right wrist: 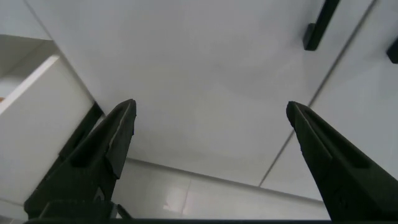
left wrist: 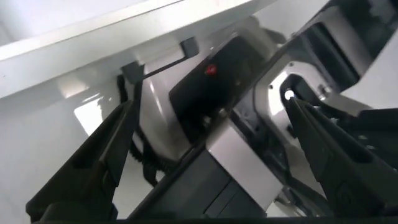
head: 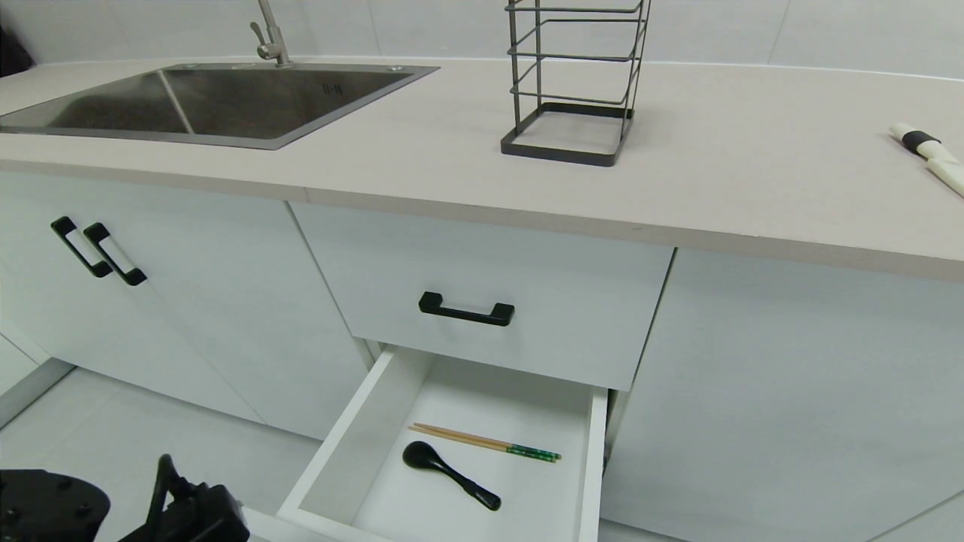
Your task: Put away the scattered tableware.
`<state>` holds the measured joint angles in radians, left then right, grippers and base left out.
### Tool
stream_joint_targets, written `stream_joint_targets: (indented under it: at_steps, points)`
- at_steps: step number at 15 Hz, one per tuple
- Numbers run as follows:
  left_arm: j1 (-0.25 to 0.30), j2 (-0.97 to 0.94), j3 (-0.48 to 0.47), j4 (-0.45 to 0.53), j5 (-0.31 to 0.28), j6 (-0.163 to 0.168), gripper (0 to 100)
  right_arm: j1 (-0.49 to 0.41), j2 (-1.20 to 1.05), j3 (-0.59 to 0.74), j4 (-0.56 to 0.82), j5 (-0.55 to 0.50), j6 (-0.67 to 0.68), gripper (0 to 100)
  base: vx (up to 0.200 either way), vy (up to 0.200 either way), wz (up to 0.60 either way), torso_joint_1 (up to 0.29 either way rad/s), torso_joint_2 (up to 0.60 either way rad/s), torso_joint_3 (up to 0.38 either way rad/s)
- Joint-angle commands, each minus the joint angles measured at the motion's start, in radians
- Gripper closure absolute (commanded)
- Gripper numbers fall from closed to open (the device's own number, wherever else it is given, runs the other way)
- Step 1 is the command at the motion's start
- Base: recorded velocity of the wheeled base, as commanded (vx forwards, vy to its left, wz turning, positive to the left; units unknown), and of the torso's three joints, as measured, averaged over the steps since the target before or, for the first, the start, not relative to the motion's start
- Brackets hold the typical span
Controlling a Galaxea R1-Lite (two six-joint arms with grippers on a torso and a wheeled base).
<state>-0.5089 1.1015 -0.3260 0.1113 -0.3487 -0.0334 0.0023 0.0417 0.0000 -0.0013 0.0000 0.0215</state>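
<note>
The lower drawer point(head: 354, 440) stands pulled out under the counter. Inside it lie a pair of wooden chopsticks with green tips point(head: 482, 442) and a black spoon point(head: 448, 473), side by side and apart. A white utensil with a black band point(head: 930, 154) rests on the counter at the far right edge. My left gripper point(left wrist: 210, 104) is open with nothing between its fingers, held low near the cabinets with a black handle point(left wrist: 158, 62) beyond it. My right gripper point(right wrist: 210, 107) is open and empty, facing a white cabinet door point(right wrist: 205, 74) beside the drawer's side point(right wrist: 37, 106).
A steel sink point(head: 218, 98) with a tap is set in the counter at the back left. A black wire rack point(head: 576, 83) stands mid-counter. The upper drawer point(head: 467, 309) is closed above the open one. The left cabinet doors carry black handles point(head: 98, 252).
</note>
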Motion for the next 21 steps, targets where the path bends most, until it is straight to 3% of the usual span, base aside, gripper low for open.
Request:
stream_joint_targets:
  at_steps: [1, 3, 6, 7, 10, 14, 16, 21]
  points:
    - [-0.023, 0.043, 0.002, 0.001, 0.037, 0.000, 0, -0.005, -0.042, 0.000, 0.000, 0.000, 0.003, 0, 0.000, 0.000, 0.00, 0.000, 0.00, 0.000]
    - [-0.033, 0.046, 0.001, 0.001, 0.054, 0.001, 0, -0.005, -0.042, 0.000, 0.000, 0.000, 0.006, 0, 0.000, 0.000, 0.00, 0.000, 0.00, 0.000]
    - [-0.034, 0.061, 0.001, 0.001, 0.174, 0.007, 0, -0.005, -0.042, 0.000, 0.000, 0.000, 0.005, 0, 0.000, 0.000, 0.00, 0.000, 0.00, 0.000]
    - [-0.034, 0.061, 0.001, 0.001, 0.175, 0.007, 0, -0.005, -0.042, 0.000, 0.000, 0.000, 0.005, 0, 0.000, 0.000, 0.00, 0.000, 0.00, 0.000]
    - [-0.036, 0.113, -0.005, -0.001, 0.312, 0.009, 0, -0.005, -0.042, 0.000, 0.000, 0.000, 0.006, 0, 0.000, 0.000, 0.00, 0.000, 0.00, 0.000]
    - [-0.036, 0.182, -0.007, -0.002, 0.381, 0.006, 0, -0.005, -0.042, 0.000, 0.000, 0.000, 0.008, 0, 0.000, 0.000, 0.00, 0.000, 0.00, 0.000]
    - [-0.036, 0.210, -0.013, -0.008, 0.458, 0.007, 0, -0.005, -0.042, 0.000, -0.002, 0.000, 0.008, 0, 0.000, 0.000, 0.00, 0.000, 0.00, 0.000]
    - [-0.033, 0.230, -0.047, -0.021, 0.471, 0.003, 0, -0.005, -0.042, 0.000, -0.002, 0.000, 0.008, 0, 0.000, 0.000, 0.00, 0.000, 0.00, 0.000]
